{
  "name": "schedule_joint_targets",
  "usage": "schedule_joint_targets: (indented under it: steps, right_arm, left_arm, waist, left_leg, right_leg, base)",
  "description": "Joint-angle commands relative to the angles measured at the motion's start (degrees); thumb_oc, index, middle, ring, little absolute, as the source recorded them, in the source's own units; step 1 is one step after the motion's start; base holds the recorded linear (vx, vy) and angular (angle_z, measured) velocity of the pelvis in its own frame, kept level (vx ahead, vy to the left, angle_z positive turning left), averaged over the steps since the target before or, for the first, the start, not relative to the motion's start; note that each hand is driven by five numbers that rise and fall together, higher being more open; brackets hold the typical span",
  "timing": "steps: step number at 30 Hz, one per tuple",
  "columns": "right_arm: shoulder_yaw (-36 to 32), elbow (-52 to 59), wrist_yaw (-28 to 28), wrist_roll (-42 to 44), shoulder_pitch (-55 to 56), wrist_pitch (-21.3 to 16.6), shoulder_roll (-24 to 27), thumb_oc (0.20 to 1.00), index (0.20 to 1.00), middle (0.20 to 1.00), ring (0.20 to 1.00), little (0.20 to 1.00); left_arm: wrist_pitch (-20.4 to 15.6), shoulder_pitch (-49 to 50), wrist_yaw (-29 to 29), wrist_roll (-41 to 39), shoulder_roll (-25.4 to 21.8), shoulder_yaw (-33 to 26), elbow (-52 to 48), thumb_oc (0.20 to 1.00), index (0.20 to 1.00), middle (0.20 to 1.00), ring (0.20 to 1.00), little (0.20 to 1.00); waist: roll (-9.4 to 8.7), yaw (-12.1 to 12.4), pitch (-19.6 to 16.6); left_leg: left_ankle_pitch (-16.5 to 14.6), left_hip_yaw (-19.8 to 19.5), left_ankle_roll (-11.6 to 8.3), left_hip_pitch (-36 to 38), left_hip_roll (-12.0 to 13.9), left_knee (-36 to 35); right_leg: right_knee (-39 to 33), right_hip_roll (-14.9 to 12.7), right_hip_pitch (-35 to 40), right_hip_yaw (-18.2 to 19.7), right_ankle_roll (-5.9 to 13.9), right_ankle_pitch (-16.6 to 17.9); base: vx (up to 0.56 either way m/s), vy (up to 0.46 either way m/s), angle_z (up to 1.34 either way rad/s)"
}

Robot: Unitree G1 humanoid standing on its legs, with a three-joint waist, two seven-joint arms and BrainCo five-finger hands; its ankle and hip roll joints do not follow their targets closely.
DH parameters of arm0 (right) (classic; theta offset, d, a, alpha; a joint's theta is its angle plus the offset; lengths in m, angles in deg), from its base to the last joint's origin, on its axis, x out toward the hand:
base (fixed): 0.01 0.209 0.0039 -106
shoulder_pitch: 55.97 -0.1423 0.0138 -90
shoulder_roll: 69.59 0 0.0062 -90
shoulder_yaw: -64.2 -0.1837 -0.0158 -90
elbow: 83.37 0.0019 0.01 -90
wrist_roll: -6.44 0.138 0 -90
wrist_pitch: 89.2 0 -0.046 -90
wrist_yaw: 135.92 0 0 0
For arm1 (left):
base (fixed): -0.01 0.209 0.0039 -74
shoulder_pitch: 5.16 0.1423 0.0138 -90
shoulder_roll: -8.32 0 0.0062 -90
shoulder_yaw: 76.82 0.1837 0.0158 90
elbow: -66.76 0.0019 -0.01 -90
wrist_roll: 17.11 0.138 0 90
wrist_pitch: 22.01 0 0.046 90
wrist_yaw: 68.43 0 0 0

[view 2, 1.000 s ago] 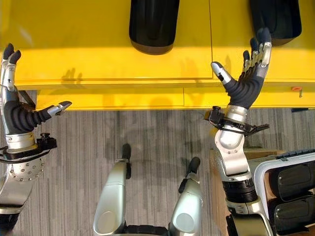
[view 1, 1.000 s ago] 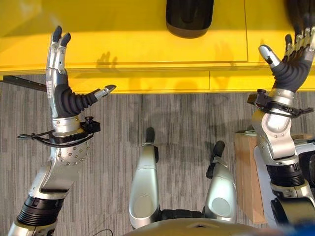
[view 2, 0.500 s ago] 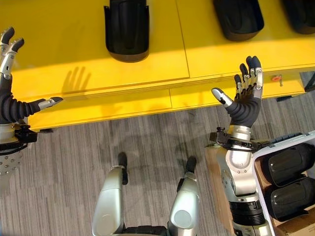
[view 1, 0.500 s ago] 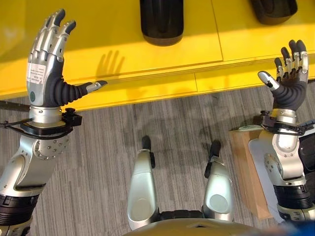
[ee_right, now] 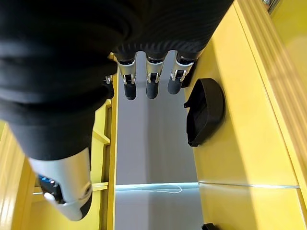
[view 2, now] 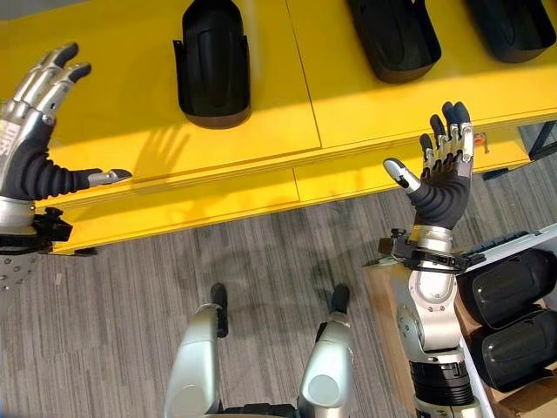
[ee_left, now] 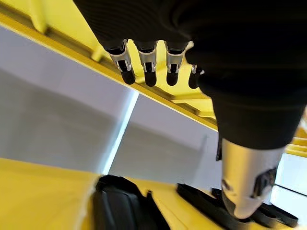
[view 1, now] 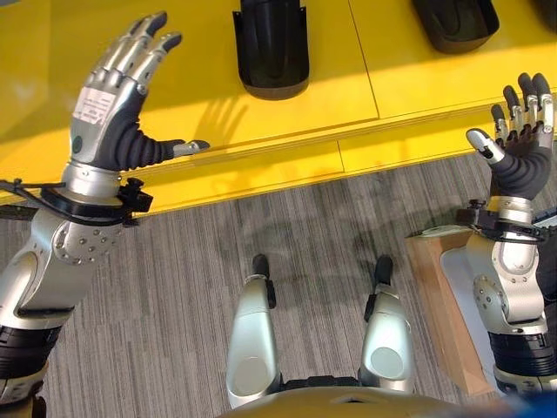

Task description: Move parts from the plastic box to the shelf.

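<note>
Several black moulded parts lie on the yellow shelf (view 2: 261, 131), among them one (view 2: 211, 61) at the middle and another (view 2: 393, 35) to its right. Two more black parts (view 2: 509, 292) sit in the white plastic box (view 1: 459, 287) at the lower right. My left hand (view 1: 109, 122) is raised over the shelf's front left, open and empty, with its thumb spread. Just off the shelf's front edge and above the box's near corner, my right hand (view 2: 442, 170) is held up, also open and empty. A black part (ee_right: 206, 112) on the shelf shows past the right hand's straight fingers.
The box rests on a tan wooden stand (view 1: 439, 309) at the right. Grey striped carpet (view 1: 191, 261) runs between the shelf front and me. A dark bar (view 1: 17, 213) pokes out under the shelf at the far left.
The camera has swung, so more shelf parts and the box show. My left hand has turned its back towards me and leaned right. My right hand has come back off the shelf.
</note>
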Motion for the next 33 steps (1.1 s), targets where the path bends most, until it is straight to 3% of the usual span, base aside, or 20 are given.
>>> schedule_joint_targets:
  steps: [1,6,8,19,26,33]
  right_arm:
    - [-2.8,5.13,0.61,0.13,0.28,-2.04,-1.26,1.0,1.0,1.0,1.0,1.0]
    - [-2.65,5.07,0.99,0.82,0.38,-2.15,-1.72,1.0,1.0,1.0,1.0,1.0]
    - [-1.82,5.25,1.21,1.46,0.67,-2.18,-2.25,1.0,1.0,1.0,1.0,1.0]
    - [-2.04,6.02,0.78,1.98,1.27,-2.68,-3.8,1.0,1.0,1.0,1.0,1.0]
    - [-2.06,6.13,0.7,1.92,1.53,-2.64,-4.36,1.0,1.0,1.0,1.0,1.0]
    - [-2.41,6.27,0.96,1.99,1.92,-2.62,-4.74,1.0,1.0,1.0,1.0,1.0]
  left_arm:
    - [-2.09,-3.06,-1.78,-4.06,-2.62,1.96,-1.53,1.0,1.0,1.0,1.0,1.0]
    - [-2.53,-8.15,-5.0,-7.37,-5.25,7.27,-0.92,1.0,1.0,1.0,1.0,1.0]
    - [-2.59,-12.33,-7.28,-10.16,-6.2,12.23,-0.08,1.0,1.0,1.0,1.0,1.0]
    - [-1.46,-25.25,-12.99,-13.99,-4.88,27.09,5.21,1.0,1.0,1.0,1.0,1.0]
    - [-0.77,-27.44,-14.39,-15.01,-4.03,29.94,8.49,1.0,1.0,1.0,1.0,1.0]
    - [0.0,-24.57,-14.82,-14.29,-5.17,27.13,10.99,1.0,1.0,1.0,1.0,1.0]
  waist:
    - [-0.1,-1.17,-1.9]
    - [-0.04,-1.72,-1.79]
    - [-0.1,-2.73,-1.6]
    - [-0.43,-4.15,-0.55]
    - [-0.5,-4.54,-0.11]
    - [-0.4,-4.56,0.37]
  left_leg:
    - [5.39,2.46,-1.89,6.46,1.82,-8.99]
    - [5.41,2.54,-1.92,6.38,1.82,-8.81]
    - [5.47,2.7,-1.97,6.34,1.92,-8.65]
    - [5.37,2.93,-1.89,6.16,2.23,-8.2]
    - [5.42,3.23,-1.84,5.97,2.28,-8.08]
    - [5.25,3.38,-1.8,5.41,2.26,-7.54]
  right_leg:
    - [9.92,-3.02,1.19,0.47,0.76,-9.19]
    - [10.08,-2.97,1.09,0.69,0.76,-9.17]
    - [10.26,-2.87,0.83,1.01,0.81,-9.13]
    - [10.85,-2.54,-0.13,2.04,0.74,-9.13]
    - [11.06,-2.48,-0.67,2.49,0.69,-8.92]
    - [11.5,-2.42,-1.37,2.95,0.58,-8.88]
  base:
    - [0.0,0.0,0.0]
    - [0.0,0.0,0.0]
    - [0.0,0.0,0.0]
    - [0.0,-0.003,-0.05]
    - [0.0,0.0,0.0]
    - [0.0,0.0,0.0]
